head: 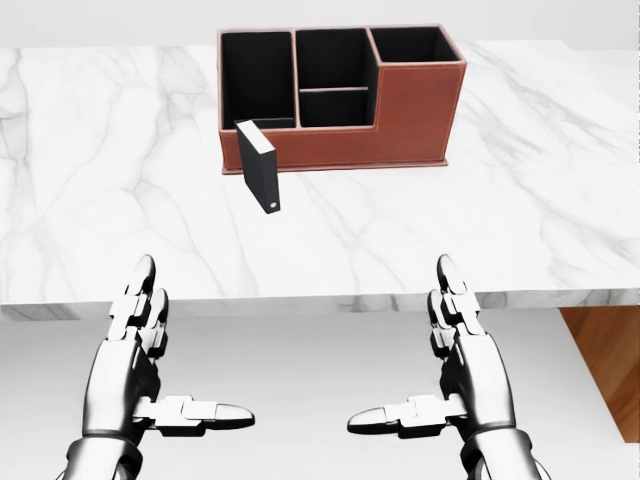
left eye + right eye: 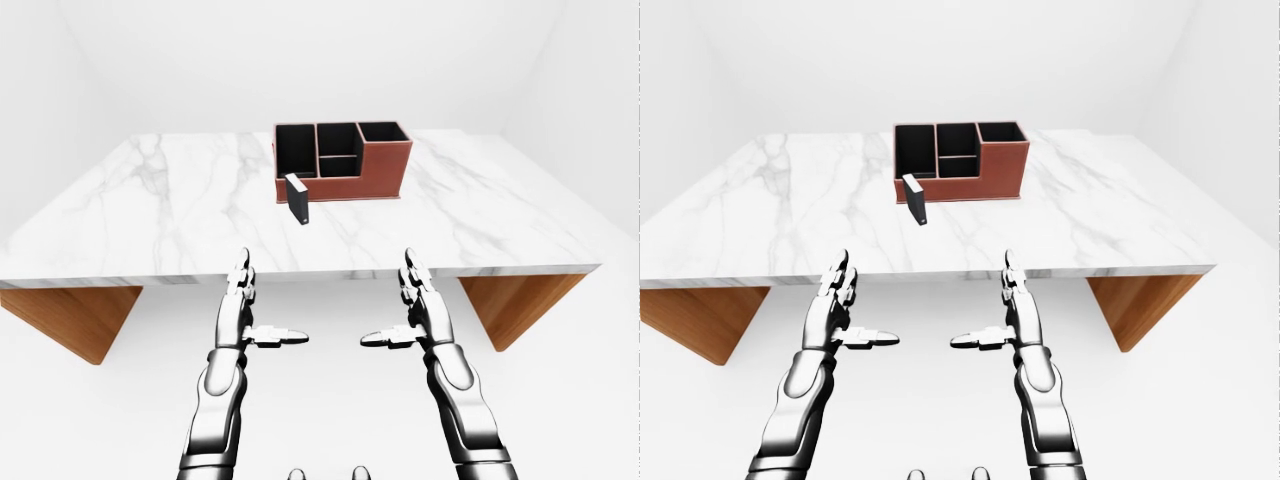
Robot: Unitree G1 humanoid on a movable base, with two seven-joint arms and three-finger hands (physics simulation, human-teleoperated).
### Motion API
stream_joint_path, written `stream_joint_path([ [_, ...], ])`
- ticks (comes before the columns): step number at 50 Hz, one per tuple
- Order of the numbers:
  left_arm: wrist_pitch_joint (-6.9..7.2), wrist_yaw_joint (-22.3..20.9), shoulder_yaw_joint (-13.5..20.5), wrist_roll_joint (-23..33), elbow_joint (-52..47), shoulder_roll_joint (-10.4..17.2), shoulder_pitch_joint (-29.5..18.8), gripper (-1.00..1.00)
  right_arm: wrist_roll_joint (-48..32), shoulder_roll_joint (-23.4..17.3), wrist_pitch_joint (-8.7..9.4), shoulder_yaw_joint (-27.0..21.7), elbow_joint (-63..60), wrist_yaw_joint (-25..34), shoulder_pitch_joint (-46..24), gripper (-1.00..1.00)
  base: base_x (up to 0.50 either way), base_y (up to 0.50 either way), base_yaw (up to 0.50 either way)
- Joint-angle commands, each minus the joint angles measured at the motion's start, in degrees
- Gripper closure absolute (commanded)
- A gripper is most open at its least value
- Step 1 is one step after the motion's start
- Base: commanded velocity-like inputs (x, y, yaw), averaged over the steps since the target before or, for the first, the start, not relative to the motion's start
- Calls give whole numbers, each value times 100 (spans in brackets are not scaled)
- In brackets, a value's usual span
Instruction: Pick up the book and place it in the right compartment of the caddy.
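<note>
A small black book point(image 1: 259, 166) stands upright on the white marble table point(image 1: 120, 200), just below the left end of the brown caddy point(image 1: 410, 115). The caddy has black-lined compartments; its right one point(image 1: 405, 44) is taller and holds nothing that I can see. My left hand point(image 1: 165, 370) and right hand point(image 1: 440, 365) hover open, palms inward, below the table's near edge, well short of the book. Neither hand touches anything.
The table's near edge point(image 1: 320, 300) runs across the head view above my hands. Wooden table legs point(image 2: 70, 320) show at the left and at the right point(image 2: 515, 305) in the left-eye view. White floor and walls surround the table.
</note>
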Motion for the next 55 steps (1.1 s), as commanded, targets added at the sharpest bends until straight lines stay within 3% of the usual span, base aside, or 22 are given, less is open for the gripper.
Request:
stream_joint_path([
  [1,-31,-1,-1,2,32,3,-2,-100,1,4,10,3,-9,0,5,-100,0,-23,0],
  [7,10,0,-3,3,-14,3,1,-100,-11,12,-37,12,-83,-27,-10,-100,0,-16,0],
  [9,-8,-2,-3,5,5,3,-5,-100,-212,-4,32,92,-92,-79,2,-100,0,0,0],
  [15,18,2,-4,4,-41,0,10,-100,-173,15,-2,133,-50,51,13,-100,0,0,0],
  [16,18,3,-5,3,-45,-2,16,-100,-182,17,69,131,-25,42,4,-100,0,0,0],
  [22,-24,12,3,6,24,1,-6,-100,-163,16,9,111,-54,59,13,-100,8,0,0],
  [25,-11,17,-2,10,16,-1,-8,-100,-165,10,-65,102,38,65,-6,-100,39,0,0],
  [32,-2,8,-8,8,-31,0,23,-100,-162,19,-5,112,-71,61,45,-100,48,0,0],
  [37,-61,9,-8,20,53,0,-2,-100,-141,18,-40,99,-22,70,24,-100,50,0,0],
  [40,17,12,-16,24,-45,-1,21,-100,-142,18,-30,103,-24,70,20,-100,50,0,0],
  [50,-74,6,3,22,89,6,-28,-100,-147,18,-75,105,15,68,-2,-100,50,0,0],
  [55,-39,14,-8,31,37,1,-14,-100,-151,19,-60,107,6,64,-3,-100,48,0,0],
])
